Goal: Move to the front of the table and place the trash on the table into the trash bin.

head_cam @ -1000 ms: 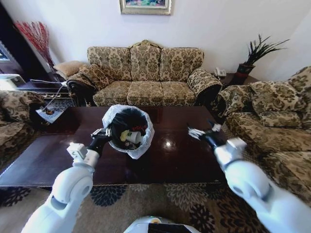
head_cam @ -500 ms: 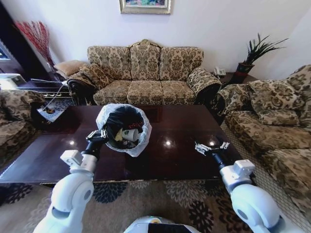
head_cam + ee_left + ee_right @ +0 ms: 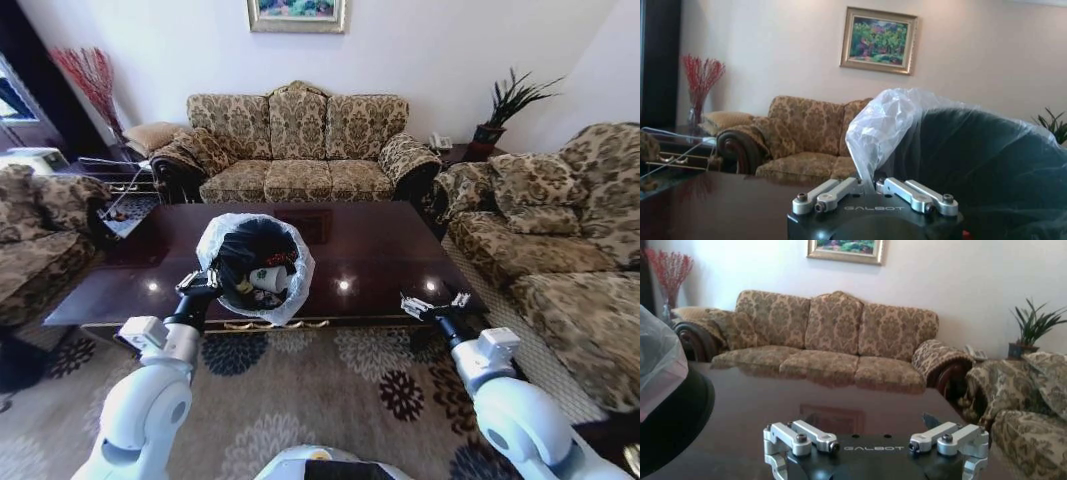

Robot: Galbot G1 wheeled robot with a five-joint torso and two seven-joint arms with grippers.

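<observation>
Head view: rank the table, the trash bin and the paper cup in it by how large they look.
1. Table, by far the largest.
2. Trash bin, held up by the left gripper, so nearness may enlarge it.
3. Paper cup, smallest.

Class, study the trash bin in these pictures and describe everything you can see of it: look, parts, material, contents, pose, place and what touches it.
The trash bin is small, round and black, lined with a translucent white plastic bag that spills crinkled over its rim. It tilts toward the camera, showing a white paper cup and something red inside. The left hand is shut on the bag at the rim. The bin appears over the near edge of the dark glossy table.
</observation>
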